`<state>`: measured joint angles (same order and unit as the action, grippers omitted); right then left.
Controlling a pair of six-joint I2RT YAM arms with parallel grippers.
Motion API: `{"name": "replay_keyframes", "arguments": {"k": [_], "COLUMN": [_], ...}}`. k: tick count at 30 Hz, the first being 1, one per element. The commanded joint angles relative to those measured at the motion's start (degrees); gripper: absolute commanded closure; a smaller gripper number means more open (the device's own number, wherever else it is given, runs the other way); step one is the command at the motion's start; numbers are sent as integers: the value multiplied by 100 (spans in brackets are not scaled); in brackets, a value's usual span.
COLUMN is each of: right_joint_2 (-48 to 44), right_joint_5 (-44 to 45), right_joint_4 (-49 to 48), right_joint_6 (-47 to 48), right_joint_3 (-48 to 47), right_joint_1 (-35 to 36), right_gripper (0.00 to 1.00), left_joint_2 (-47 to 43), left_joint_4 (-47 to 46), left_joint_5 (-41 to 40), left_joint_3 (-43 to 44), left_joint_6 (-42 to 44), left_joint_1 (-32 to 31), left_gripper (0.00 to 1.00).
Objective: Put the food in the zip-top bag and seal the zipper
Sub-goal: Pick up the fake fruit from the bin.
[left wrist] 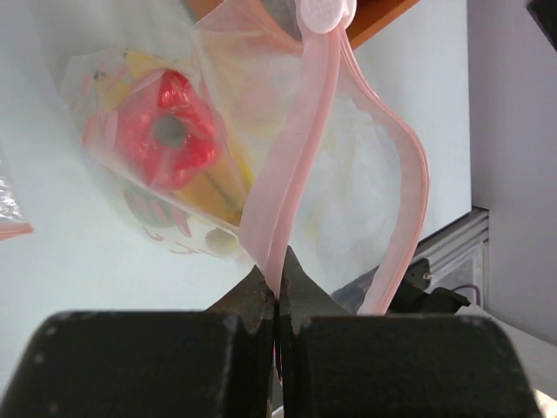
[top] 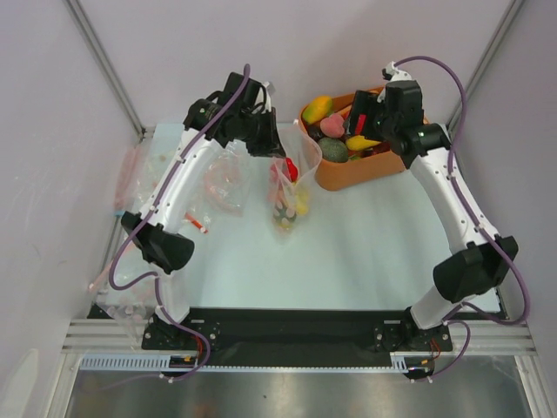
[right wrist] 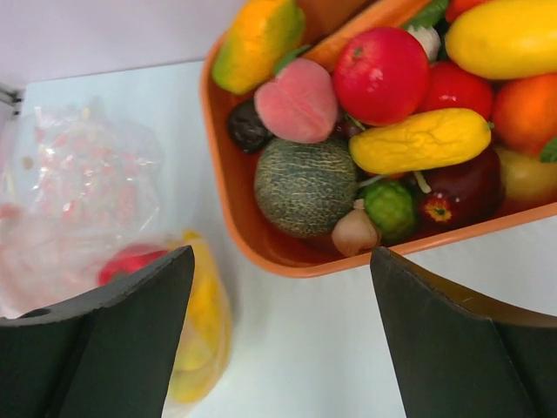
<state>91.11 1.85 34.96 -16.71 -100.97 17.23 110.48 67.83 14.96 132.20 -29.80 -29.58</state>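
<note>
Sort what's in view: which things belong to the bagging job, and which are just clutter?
Job:
- zip-top bag
- zipper, pinched by left gripper
- food, in the orange tub and some bagged
- right gripper, open

Clutter:
- spare clear bags by the left arm

zip-top bag: clear, mouth open | zipper: pink, unsealed | food: red, yellow inside

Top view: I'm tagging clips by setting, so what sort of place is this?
Probably a robot lab cell, not a kitchen: plain walls with metal frame posts, two arms bolted to the table edge, and toy food in a tub.
</note>
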Motion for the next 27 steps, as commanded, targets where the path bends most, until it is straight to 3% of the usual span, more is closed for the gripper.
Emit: {"name": "replay_keyframes", "arguments": {"k": [1, 5, 12, 18, 27], "right_joint_2": [389, 1178, 2382, 3263, 4020], "right_joint_5": [-44, -96, -35, 272, 896], "right_joint_4": [-15, -182, -543, -455, -507], "right_joint_6": [-227, -525, -632, -465, -456], "right_joint_3": [-361, -747, -1600, -2637, -3157], "right_joint_1": [-202, -588, -669, -695, -748], "right_gripper": [12, 6, 0, 0, 0], "left_joint_2": [-211, -386, -378, -299, -299], "left_joint_4": [186, 239, 160, 134, 20], "left_joint_5": [-475, -704, -600, -486, -283], "left_joint_3": [666, 439, 218, 131, -160], "left_joint_6": [422, 502, 484, 467, 449], "left_joint_1": [145, 260, 251, 260, 207], "left_gripper": [100, 100, 100, 100, 100]}}
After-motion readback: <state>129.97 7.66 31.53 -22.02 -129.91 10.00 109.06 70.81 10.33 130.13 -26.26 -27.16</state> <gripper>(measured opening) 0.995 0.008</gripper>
